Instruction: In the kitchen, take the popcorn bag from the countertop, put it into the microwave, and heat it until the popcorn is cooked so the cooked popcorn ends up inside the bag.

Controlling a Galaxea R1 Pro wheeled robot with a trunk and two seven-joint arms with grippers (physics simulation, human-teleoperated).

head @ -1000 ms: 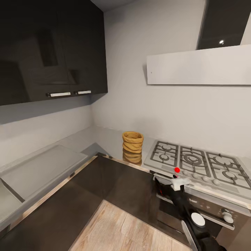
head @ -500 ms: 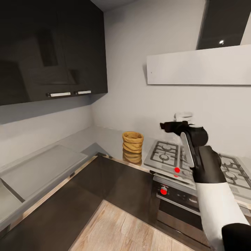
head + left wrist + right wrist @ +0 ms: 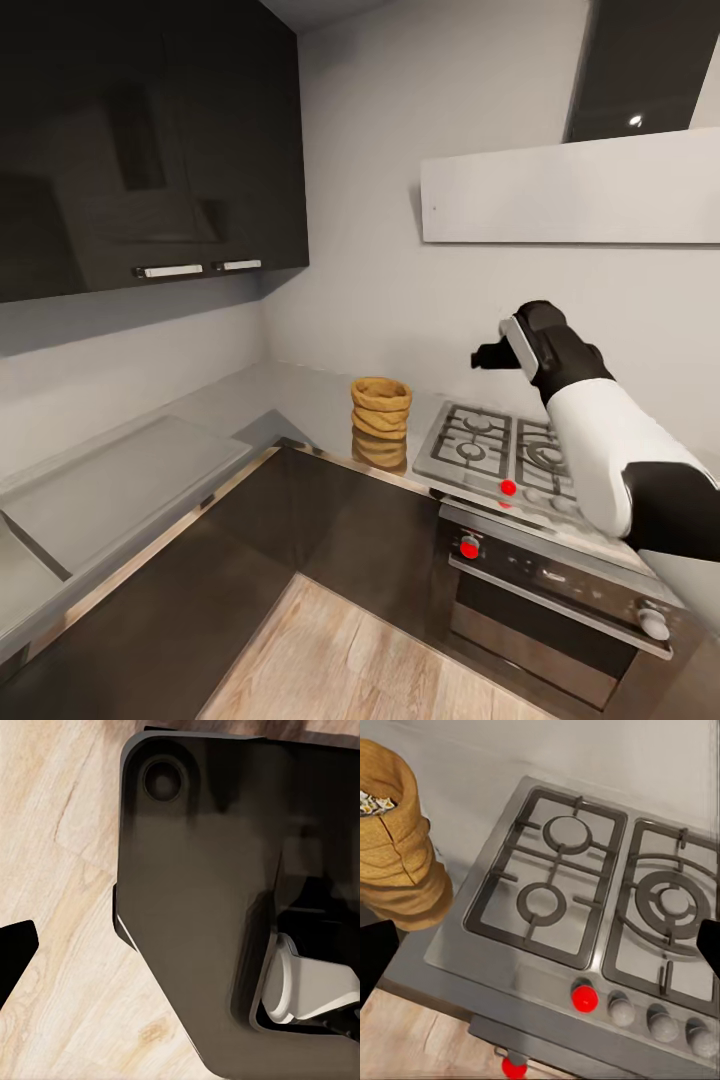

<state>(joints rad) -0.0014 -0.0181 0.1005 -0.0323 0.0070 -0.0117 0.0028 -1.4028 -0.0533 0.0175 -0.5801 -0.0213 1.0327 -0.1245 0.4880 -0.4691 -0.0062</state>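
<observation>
The bag [image 3: 381, 418] is sitting upright on the surface [image 3: 310, 400], just beside the hob [image 3: 520, 460]. The right gripper [image 3: 490, 356] is hovering above the hob, jaws spread wide; it should be coming down squarely around the bag's rim.

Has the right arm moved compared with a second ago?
Yes. The right gripper has risen from below the stove's front edge to above its burners, nearer the popcorn bag, which stayed put on the countertop.
</observation>
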